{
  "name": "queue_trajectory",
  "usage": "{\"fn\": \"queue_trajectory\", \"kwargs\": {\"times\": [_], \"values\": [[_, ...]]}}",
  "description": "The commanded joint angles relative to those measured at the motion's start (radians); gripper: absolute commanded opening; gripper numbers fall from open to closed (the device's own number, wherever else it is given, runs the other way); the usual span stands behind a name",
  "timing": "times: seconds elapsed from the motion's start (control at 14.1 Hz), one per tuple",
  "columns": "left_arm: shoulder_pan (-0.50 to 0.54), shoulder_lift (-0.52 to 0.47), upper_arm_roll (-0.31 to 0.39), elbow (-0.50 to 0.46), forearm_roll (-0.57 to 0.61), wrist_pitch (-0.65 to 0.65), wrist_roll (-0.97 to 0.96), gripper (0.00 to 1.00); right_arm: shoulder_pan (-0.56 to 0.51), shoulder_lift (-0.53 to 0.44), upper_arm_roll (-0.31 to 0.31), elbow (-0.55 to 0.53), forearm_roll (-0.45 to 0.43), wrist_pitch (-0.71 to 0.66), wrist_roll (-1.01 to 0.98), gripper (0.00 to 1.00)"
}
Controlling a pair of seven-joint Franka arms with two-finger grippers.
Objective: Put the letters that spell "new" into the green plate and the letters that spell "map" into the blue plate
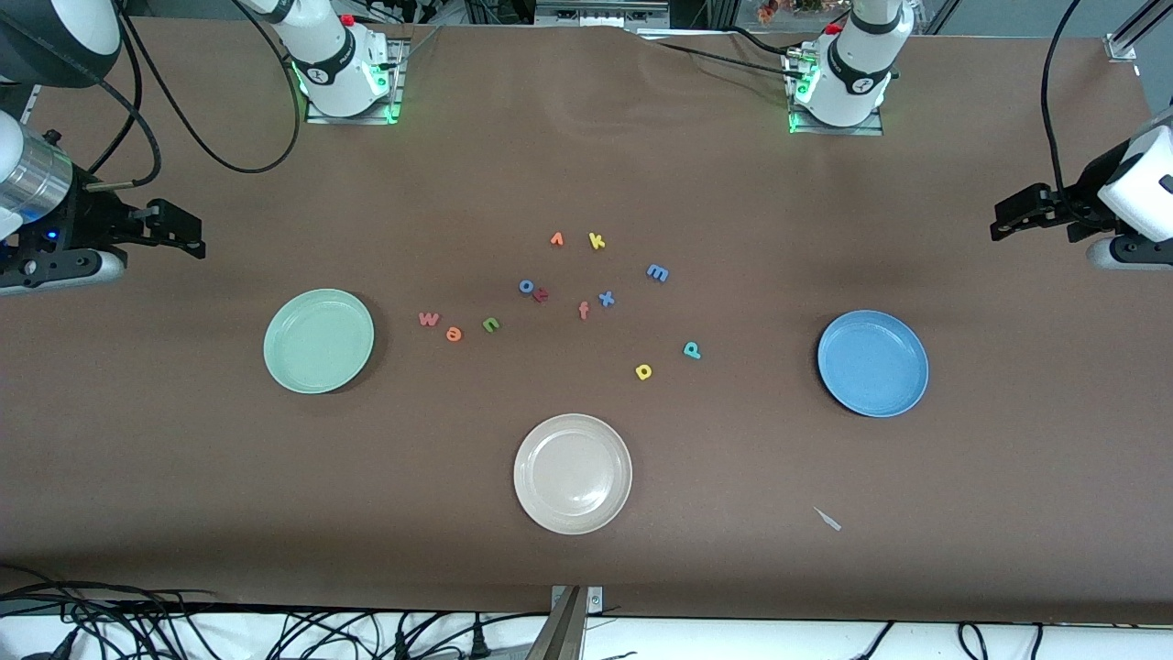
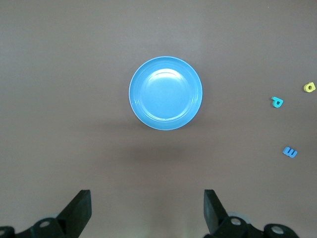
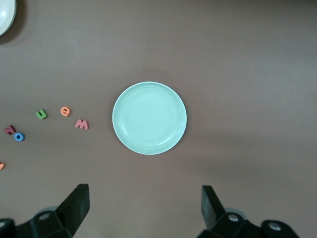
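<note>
The pinkish-red "w" (image 1: 429, 319), orange "e" (image 1: 454, 334) and green "n" (image 1: 491, 324) lie in a row beside the empty green plate (image 1: 318, 340). The blue "m" (image 1: 657, 272), teal "p" (image 1: 692, 349) and yellow "a" (image 1: 643, 371) lie toward the empty blue plate (image 1: 872, 363). My right gripper (image 1: 188, 234) hangs open at its end of the table, looking down on the green plate (image 3: 149, 118). My left gripper (image 1: 1005, 225) hangs open at the other end, over bare table beside the blue plate (image 2: 165, 93). Neither holds anything.
A cream-white plate (image 1: 573, 473) sits nearest the front camera. Among the letters lie a blue "o" (image 1: 526, 286), a blue "x" (image 1: 606, 298), a salmon "f" (image 1: 584, 311), a yellow "k" (image 1: 597, 241) and an orange "v"-like letter (image 1: 556, 239). A small white scrap (image 1: 827, 519) lies near the front edge.
</note>
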Motion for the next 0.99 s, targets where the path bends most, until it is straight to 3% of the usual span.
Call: {"fn": "queue_trajectory", "kwargs": {"times": [0.0, 0.92], "values": [[0.001, -0.011, 0.0, -0.003, -0.009, -0.01, 0.02, 1.0, 0.001, -0.005, 0.003, -0.004, -0.017, -0.005, 0.021, 1.0], [0.004, -0.012, 0.001, -0.003, -0.009, -0.01, 0.02, 1.0, -0.005, -0.002, -0.016, 0.036, -0.009, -0.003, 0.031, 1.0]]}}
